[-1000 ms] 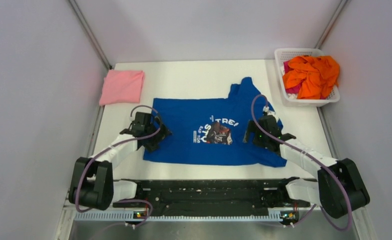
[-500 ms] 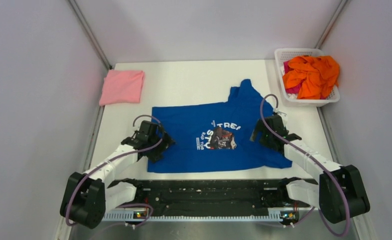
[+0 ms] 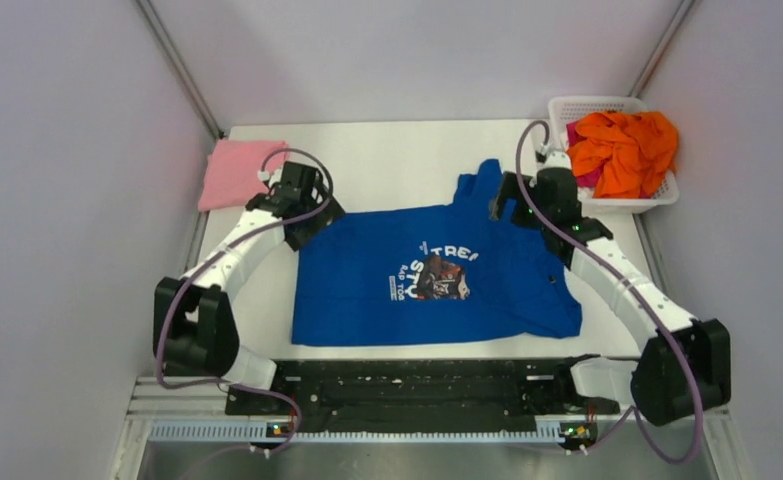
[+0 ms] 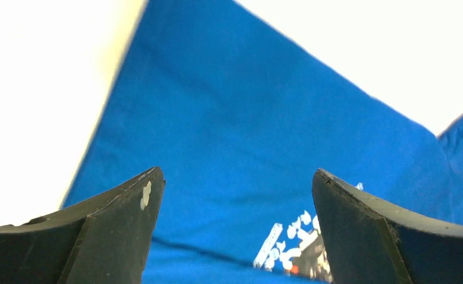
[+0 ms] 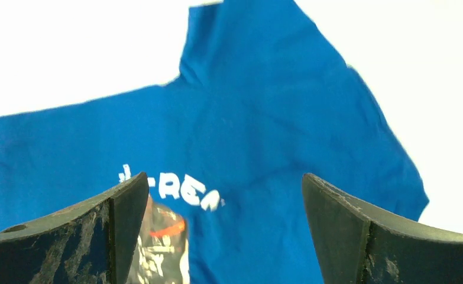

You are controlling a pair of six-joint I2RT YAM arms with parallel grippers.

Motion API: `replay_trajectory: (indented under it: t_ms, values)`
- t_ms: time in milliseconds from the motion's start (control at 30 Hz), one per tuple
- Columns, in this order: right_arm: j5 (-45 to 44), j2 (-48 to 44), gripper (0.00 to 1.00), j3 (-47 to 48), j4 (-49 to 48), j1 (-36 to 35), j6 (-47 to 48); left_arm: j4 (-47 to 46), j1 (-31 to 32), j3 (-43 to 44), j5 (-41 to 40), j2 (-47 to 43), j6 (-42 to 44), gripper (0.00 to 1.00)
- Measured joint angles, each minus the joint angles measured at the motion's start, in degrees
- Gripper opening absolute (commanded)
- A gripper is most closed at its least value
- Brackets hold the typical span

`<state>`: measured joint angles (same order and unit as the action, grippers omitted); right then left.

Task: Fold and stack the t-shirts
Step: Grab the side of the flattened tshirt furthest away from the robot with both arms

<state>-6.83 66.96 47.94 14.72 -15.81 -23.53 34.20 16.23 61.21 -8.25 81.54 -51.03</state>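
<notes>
The royal blue t-shirt [image 3: 437, 275] lies flat on the table, print up, with one sleeve sticking out at the far right. My left gripper [image 3: 310, 213] is open and empty over the shirt's far left corner; it shows blue cloth between its fingers in the left wrist view [image 4: 238, 177]. My right gripper [image 3: 512, 205] is open and empty over the far right sleeve; the white lettering [image 5: 181, 188] shows below it in the right wrist view [image 5: 226, 180]. A folded pale pink t-shirt [image 3: 232, 172] lies at the far left. Orange t-shirts [image 3: 622, 150] are heaped in the basket.
The white lattice basket [image 3: 557, 108] stands at the far right corner of the table. Grey walls close in the left, right and back sides. Bare white table [image 3: 387, 160] lies beyond the blue shirt.
The blue shirt slid a little toward the near edge. Both grippers then left the shirt's sides and moved away to its far edge, left to the far left corner, right to the sleeve.
</notes>
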Motion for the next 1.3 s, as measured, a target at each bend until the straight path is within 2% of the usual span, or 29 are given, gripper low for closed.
replay_trajectory:
  t_ms: [133,300,400,567,800,967,1300]
  values:
    - [3.0,11.7,0.99,11.8,-2.5,0.1,6.6,1.8,-4.0,8.5,-2.4,9.1,3.8,0.99]
    - [7.2,29.7,0.99,27.9,-2.1,0.2,10.0,4.5,-7.3,17.5,-3.5,20.3,6.9,0.99]
    - [9.5,40.0,0.99,37.0,-1.2,-0.4,10.1,5.0,-8.3,19.3,-3.3,23.9,7.9,0.99]
    - [10.5,51.8,0.99,46.4,1.6,-2.1,9.8,6.3,-9.6,19.7,-3.4,25.1,9.0,0.99]
    - [13.9,62.1,0.99,52.4,4.0,-3.6,8.9,6.6,-11.3,20.2,-3.4,25.2,9.4,0.99]
    - [16.1,66.1,0.99,58.8,4.3,-4.7,9.0,6.6,-11.9,20.2,-3.3,25.2,9.4,0.99]
    - [14.8,69.6,0.99,66.0,7.7,-8.1,17.4,6.9,-12.1,20.8,-3.1,25.9,10.3,0.96]
